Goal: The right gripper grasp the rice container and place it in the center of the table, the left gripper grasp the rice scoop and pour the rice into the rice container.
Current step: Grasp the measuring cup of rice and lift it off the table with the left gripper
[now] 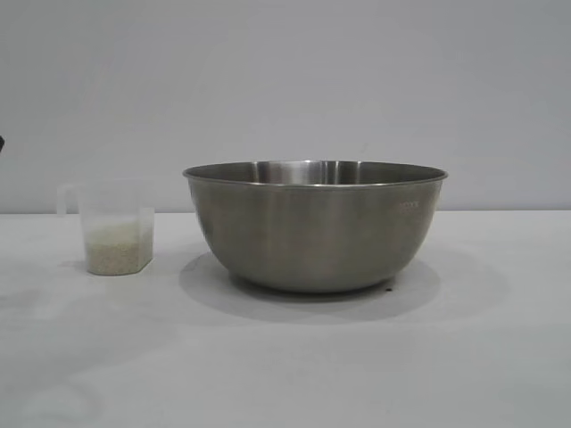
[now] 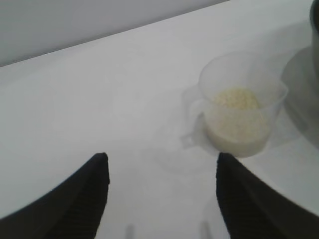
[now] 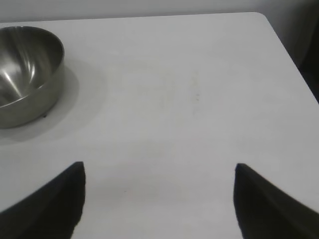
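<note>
The left gripper has its jaws partly open and empty, with bare tabletop between them; the rice scoop stands a little ahead and to one side, not yet between the jaws, so I judge this is an approach toward its loop handle. The right gripper holds its jaws wide open over bare tabletop, gripping nothing, well apart from the rice container; it seems parked. The rice container stands upright near the middle of the tabletop, probably already placed, and looks empty inside. The rice scoop stands upright just beside it, at its left in the exterior view, and the rice fills only its lower part.
</note>
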Robot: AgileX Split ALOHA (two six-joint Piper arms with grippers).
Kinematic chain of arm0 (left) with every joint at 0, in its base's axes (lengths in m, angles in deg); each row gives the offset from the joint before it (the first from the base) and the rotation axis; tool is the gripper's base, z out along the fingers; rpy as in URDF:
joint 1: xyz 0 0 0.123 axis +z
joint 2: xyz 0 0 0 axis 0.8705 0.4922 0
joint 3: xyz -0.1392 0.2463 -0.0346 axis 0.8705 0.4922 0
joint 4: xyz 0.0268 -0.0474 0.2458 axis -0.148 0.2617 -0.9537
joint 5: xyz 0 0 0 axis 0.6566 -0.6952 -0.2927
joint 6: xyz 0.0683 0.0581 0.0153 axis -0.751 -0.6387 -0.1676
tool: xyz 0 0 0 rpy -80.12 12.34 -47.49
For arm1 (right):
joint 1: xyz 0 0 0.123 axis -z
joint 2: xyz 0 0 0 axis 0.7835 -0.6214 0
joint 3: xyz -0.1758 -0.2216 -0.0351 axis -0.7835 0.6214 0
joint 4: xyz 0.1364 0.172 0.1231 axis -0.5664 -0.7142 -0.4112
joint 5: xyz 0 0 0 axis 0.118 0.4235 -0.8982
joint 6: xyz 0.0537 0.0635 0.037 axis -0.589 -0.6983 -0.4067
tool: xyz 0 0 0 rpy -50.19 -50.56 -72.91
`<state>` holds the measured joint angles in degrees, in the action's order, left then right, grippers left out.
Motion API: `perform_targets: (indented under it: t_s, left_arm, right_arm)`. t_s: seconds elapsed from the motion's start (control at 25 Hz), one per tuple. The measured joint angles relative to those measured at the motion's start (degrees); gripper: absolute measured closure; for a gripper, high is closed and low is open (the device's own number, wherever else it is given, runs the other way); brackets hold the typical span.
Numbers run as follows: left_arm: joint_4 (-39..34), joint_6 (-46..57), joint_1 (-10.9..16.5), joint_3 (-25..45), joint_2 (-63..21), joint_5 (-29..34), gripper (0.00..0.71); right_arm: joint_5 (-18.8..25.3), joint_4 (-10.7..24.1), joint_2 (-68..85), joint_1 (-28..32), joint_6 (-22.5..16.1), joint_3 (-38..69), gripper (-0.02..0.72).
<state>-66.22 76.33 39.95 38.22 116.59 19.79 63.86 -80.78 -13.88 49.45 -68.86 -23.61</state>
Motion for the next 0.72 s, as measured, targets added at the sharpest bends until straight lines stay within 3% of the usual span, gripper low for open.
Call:
perform_targets:
  t_s: [0.28,0.4,0.48,0.72]
  left_arm:
    - [-1.1,1.6,0.0,-0.6,5.6,-0.7,0.305]
    - [-1.1,1.6,0.0,-0.6,5.6,-0.8,0.461]
    - [-1.1,1.7,0.0,-0.6,5.6,-0.8,0.515]
    - [-1.0,1.7,0.0,-3.3,7.5,-0.9,0.502]
  right_arm:
    - [0.0,0.0,0.0,0.0,0.0,0.0,0.150]
    - [0.0,0.0,0.0,0.0,0.0,0.0,0.150]
    - [0.0,0.0,0.0,0.0,0.0,0.0,0.150]
    - [0.0,0.0,0.0,0.0,0.0,0.0,0.150]
